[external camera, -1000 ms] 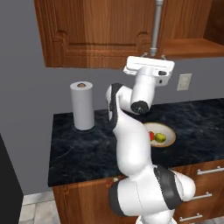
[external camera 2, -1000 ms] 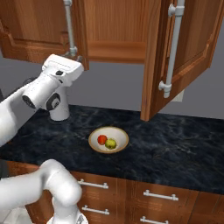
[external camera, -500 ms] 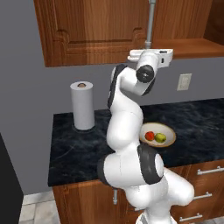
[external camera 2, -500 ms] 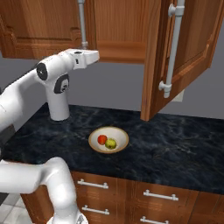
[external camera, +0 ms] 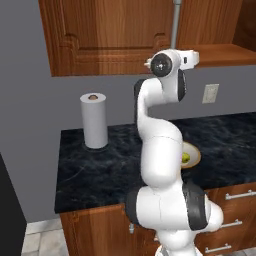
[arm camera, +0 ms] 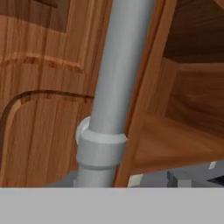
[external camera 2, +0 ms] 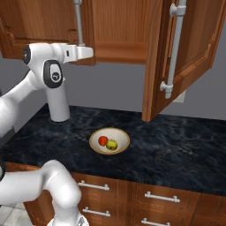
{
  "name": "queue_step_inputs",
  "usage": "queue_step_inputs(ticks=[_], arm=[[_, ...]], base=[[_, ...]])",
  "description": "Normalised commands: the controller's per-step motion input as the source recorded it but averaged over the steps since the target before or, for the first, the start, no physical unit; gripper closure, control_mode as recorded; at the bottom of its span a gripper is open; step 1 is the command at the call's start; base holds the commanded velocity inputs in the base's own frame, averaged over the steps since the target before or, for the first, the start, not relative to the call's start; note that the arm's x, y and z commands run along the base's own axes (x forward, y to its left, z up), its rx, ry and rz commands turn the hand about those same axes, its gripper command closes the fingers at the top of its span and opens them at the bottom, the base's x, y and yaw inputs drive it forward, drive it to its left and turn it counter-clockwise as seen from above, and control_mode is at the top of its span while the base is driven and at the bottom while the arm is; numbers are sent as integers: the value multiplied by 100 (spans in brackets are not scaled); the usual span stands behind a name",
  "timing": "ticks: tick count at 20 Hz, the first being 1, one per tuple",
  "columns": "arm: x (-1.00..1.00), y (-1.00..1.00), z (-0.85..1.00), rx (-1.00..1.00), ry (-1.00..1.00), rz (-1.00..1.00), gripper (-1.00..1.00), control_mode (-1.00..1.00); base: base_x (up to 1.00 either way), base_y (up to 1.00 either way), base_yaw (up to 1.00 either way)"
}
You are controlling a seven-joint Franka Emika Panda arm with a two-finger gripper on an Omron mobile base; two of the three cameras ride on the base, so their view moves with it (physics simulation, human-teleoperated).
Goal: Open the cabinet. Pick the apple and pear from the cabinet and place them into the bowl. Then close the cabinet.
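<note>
Nearest to me, toward the front of the dark stone table (external camera 2: 176, 150), sits the bowl (external camera 2: 109, 141) with the apple (external camera 2: 103, 140) and the pear (external camera 2: 112, 144) inside it, touching side by side. From that I judge the fruit step done and only the closing left.

Further back, near the table's rear left corner, stands a paper towel roll (external camera: 94, 120) against the wall.

Above and behind all this is the cabinet (external camera 2: 119, 26). Its right door (external camera 2: 185, 53) swings well out over the table, and its left door (external camera: 110, 35) looks nearly flush, slightly ajar at most. My gripper (external camera 2: 86, 52) is raised to the lower end of the left door handle (arm camera: 109, 96), and the hand view sits right on that silver bar and its mounting collar, with the open shelf beside it. I cannot tell whether the jaws are parted or closed, since the fingertips are not visible.

Next, I reckon, I press the left door fully home, then swing across to push the right door shut, minding the protruding handle.
</note>
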Motion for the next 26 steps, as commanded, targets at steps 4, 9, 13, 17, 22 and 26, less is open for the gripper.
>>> queue_step_inputs(ticks=[4, 9, 13, 17, 22, 26], arm=[[-100, 35, -13, 0, -13, 0, -100, -100], [-31, -11, -31, 0, -15, 0, -100, -100], [81, -9, -59, -4, -2, -2, -100, -100], [100, -13, -72, -4, 4, -8, -100, -100], [-69, 21, -1, 1, -18, -13, -100, -100], [-100, 36, 11, 3, -7, -10, -100, -100]], base=[[0, 0, 0], [0, 0, 0], [0, 0, 0], [0, 0, 0], [0, 0, 0], [0, 0, 0]])
